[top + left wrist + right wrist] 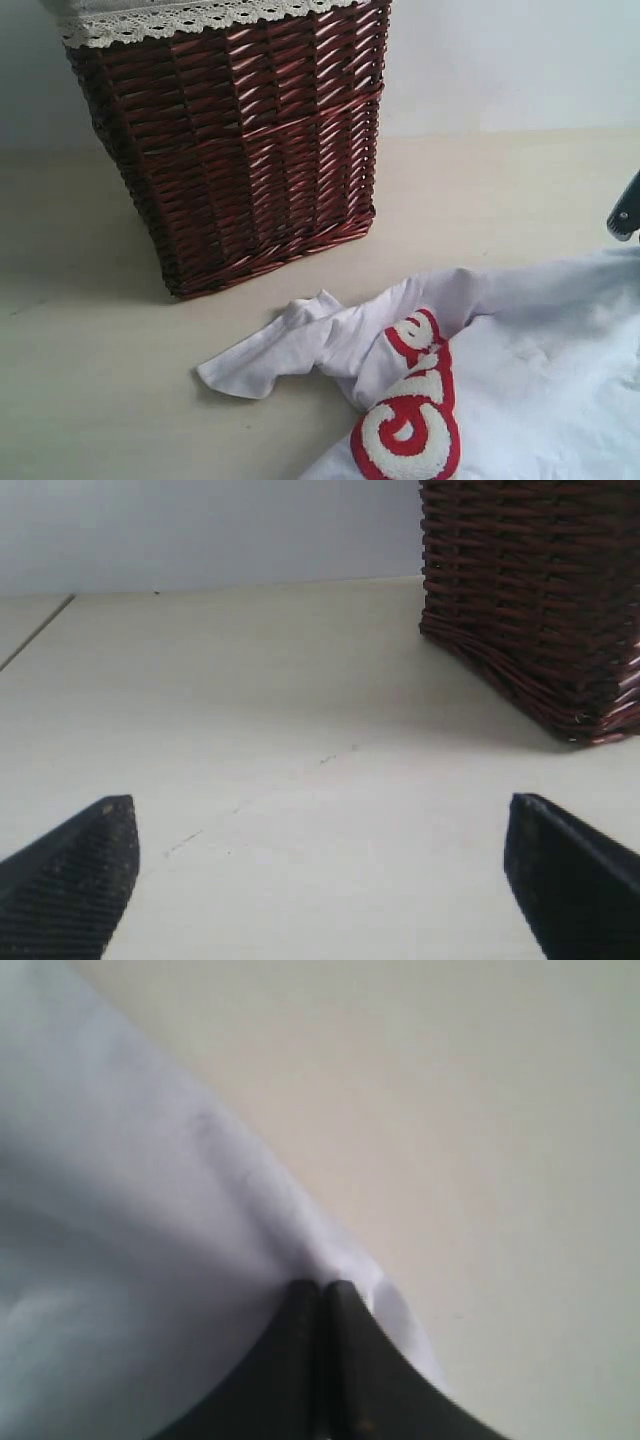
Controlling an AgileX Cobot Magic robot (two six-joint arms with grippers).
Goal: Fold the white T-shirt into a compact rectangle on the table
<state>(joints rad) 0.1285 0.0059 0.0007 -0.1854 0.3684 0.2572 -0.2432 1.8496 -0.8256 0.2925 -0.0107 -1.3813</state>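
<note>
Clearly the white T-shirt (530,340) is not yet flat: it lies crumpled on the desk (100,350), just in front and right of the wicker basket (240,150), with one sleeve flung left and its red lettering bunched. Your right fingers (300,1360) are pinched together on an edge of its cloth. Your left fingers (80,870) stand wide apart over bare desk, holding nothing. This looks like the spreading step. Next, I judge, draw that edge outward and bring the left fingers to the sleeve.
</note>
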